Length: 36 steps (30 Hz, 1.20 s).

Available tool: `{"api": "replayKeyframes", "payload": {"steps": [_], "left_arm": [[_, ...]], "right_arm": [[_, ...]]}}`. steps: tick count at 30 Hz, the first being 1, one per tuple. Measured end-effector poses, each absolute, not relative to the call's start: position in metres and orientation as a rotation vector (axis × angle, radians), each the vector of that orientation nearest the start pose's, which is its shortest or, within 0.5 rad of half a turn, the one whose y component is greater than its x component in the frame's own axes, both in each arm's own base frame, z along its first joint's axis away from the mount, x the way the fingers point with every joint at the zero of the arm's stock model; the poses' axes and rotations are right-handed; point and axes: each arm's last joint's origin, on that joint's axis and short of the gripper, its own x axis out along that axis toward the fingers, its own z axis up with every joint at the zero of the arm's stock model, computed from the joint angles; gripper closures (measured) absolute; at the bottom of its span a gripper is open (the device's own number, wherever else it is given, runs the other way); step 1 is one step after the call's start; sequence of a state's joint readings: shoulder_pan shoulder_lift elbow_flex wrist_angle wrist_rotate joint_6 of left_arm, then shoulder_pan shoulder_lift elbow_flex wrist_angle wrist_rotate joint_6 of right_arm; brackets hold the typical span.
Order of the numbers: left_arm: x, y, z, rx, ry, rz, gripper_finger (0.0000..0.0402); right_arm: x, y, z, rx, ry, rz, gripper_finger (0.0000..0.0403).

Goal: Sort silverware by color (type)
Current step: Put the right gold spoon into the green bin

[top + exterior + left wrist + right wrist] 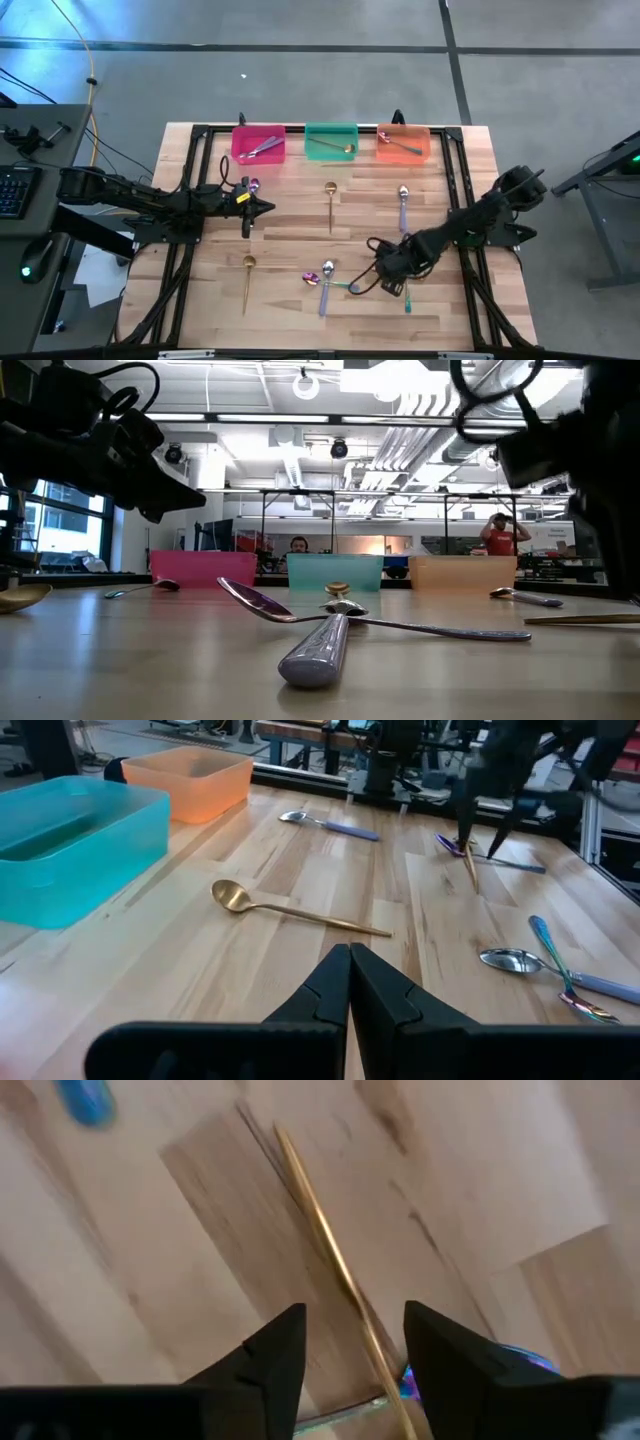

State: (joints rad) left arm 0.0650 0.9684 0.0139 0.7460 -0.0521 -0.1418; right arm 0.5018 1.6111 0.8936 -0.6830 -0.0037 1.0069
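Loose spoons lie flat on the wooden table: a gold one [330, 200], a silver-lavender one [403, 205], a second gold one [248, 275], and a silver-lavender spoon [325, 285] crossed with a purple, teal-handled one [335, 284]. My right gripper [350, 1350] points down, open, over the table's near right part. Its fingers stand on either side of a gold spoon's handle [325, 1250], which lies beside a purple spoon [450, 844]. My left gripper [262, 207] is shut and empty above the table's left part, near a small purple spoon [254, 185].
Along the far edge stand a pink bin [258, 143], a green bin [331, 140] and an orange bin [403, 143], each with a spoon inside. A teal handle end [407, 297] sticks out near my right gripper. A black frame borders the table.
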Motion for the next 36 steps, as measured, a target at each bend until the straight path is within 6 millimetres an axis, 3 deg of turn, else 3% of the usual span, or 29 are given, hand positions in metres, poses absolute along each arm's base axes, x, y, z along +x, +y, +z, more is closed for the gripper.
{"api": "replayKeyframes", "payload": {"steps": [9,17,23,29,36], "left_arm": [[0.155,0.012,0.136,-0.147,0.199,0.131,0.0401],[0.155,0.012,0.136,-0.153,0.199,0.142,0.0401],[0.155,0.012,0.135,-0.154,0.208,0.143,0.0401],[0.155,0.012,0.135,-0.273,0.205,0.154,0.0401],[0.155,0.013,0.135,-0.279,0.189,0.205,0.0401]], "right_arm": [[0.241,0.132,0.129,0.374,1.532,-0.275,0.0300],[0.248,0.117,0.128,0.380,1.590,-0.178,0.0392],[0.260,0.102,0.139,0.364,1.616,-0.034,0.0399],[0.275,0.074,0.172,0.398,1.476,0.020,0.0401],[0.293,0.038,0.244,0.442,1.227,0.021,0.0402]]}}
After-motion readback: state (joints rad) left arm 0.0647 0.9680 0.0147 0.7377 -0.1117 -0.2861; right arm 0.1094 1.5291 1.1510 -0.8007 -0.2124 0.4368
